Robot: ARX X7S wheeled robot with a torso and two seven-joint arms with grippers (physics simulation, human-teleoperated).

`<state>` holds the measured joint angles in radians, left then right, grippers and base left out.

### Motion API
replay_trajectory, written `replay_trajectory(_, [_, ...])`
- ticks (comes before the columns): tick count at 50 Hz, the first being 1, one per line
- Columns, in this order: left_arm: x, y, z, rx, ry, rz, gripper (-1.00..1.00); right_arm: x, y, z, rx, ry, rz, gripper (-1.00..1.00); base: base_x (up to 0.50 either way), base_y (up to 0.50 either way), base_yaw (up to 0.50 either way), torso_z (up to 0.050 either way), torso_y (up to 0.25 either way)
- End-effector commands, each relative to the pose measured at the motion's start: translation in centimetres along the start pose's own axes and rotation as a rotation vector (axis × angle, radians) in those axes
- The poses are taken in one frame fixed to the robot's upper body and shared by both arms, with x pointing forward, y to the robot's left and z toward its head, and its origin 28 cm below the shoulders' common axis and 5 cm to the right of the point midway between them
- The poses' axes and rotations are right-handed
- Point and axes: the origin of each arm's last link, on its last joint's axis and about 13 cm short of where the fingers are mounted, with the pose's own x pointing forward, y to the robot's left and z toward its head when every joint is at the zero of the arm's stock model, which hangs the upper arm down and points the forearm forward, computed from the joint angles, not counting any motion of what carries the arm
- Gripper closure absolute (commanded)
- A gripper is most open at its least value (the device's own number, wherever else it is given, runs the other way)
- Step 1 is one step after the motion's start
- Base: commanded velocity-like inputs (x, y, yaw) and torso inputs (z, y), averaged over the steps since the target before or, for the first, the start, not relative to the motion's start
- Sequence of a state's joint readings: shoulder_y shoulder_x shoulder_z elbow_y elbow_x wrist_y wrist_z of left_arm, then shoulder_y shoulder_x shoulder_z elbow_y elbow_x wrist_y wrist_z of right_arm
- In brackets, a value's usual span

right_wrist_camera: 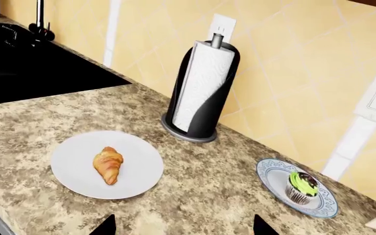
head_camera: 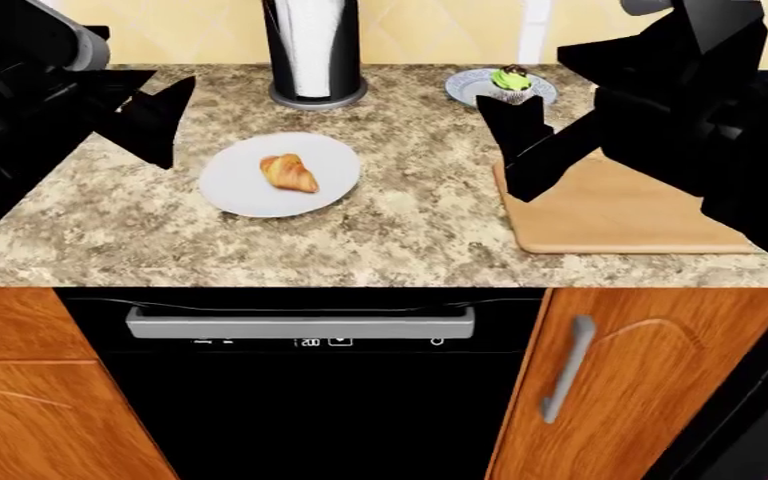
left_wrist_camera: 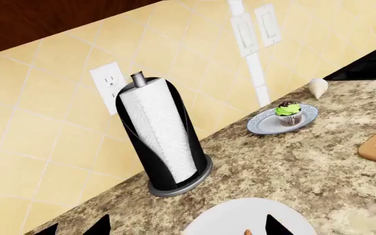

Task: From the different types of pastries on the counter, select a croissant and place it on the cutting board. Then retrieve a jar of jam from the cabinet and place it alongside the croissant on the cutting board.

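Illumination is even and bright across all three views, with no visible light source. Shadows are faint: a soft one surrounds the paper towel holder (right_wrist_camera: 199, 93) base on the worktop (head_camera: 398, 215). Rendering is sharp throughout, without glare or blur. Both arms appear solid black, detail lost.

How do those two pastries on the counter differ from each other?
The croissant is golden-brown and lies flat; the cupcake is chocolate with green frosting and stands upright. The croissant's plate is plain white and larger; the cupcake's plate has a blue-grey patterned rim. Both sit alone, untouched.
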<state>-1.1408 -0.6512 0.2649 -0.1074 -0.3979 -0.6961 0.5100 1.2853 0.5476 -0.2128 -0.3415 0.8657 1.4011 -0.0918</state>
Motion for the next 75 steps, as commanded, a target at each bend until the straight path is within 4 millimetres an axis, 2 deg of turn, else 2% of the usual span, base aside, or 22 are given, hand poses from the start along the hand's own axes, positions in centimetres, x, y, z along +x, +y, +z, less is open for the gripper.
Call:
replay_trajectory(1, [0.1, 0.8, 0.0, 0.003, 0.018, 0.026, -1.0, 0.0, -0.4, 0.7, -0.008, -0.004, 0.0, -1.0, 0.33, 0.45, 0.0, 0.0, 0.0])
replay_trajectory(9, [0.3, 0.7, -0.1, 0.008, 0.019, 0.027, -1.0, 0.0, -0.4, 0.7, -0.005, -0.007, 0.003, -1.0, 0.4, 0.35, 0.0, 0.0, 0.0])
replay_trajectory(36, [0.1, 0.5, 0.7, 0.03, 0.008, 0.021, -1.0, -0.3, -0.2, 0.2, 0.011, -0.014, 0.013, -1.0, 0.5, 0.01, 0.0, 0.0, 0.001])
replay_trajectory(48, [-0.4, 0.6, 0.6, 0.024, 0.006, 0.029, -1.0, -0.1, 0.2, 0.1, -0.021, 0.012, 0.038, -1.0, 0.0, 0.0, 0.0, 0.0, 0.001])
replay_trajectory(54, [-0.6, 0.7, 0.3, 0.015, 0.009, 0.04, -1.0, 0.0, 1.1, 0.5, 0.019, 0.042, 0.152, -1.0, 0.0, 0.0, 0.0, 0.0, 0.0])
replay_trajectory(65, [-1.2, 0.8, -0.6, -0.004, 0.023, 0.063, -1.0, 1.7, 2.3, 1.7, 0.086, 0.071, 0.339, -1.0, 0.0, 0.0, 0.0, 0.0, 0.0])
replay_trajectory(75, [-1.3, 0.8, -1.2, -0.014, 0.033, 0.066, -1.0, 2.7, 3.2, 1.9, 0.107, 0.099, 0.43, -1.0, 0.0, 0.0, 0.0, 0.0, 0.0])
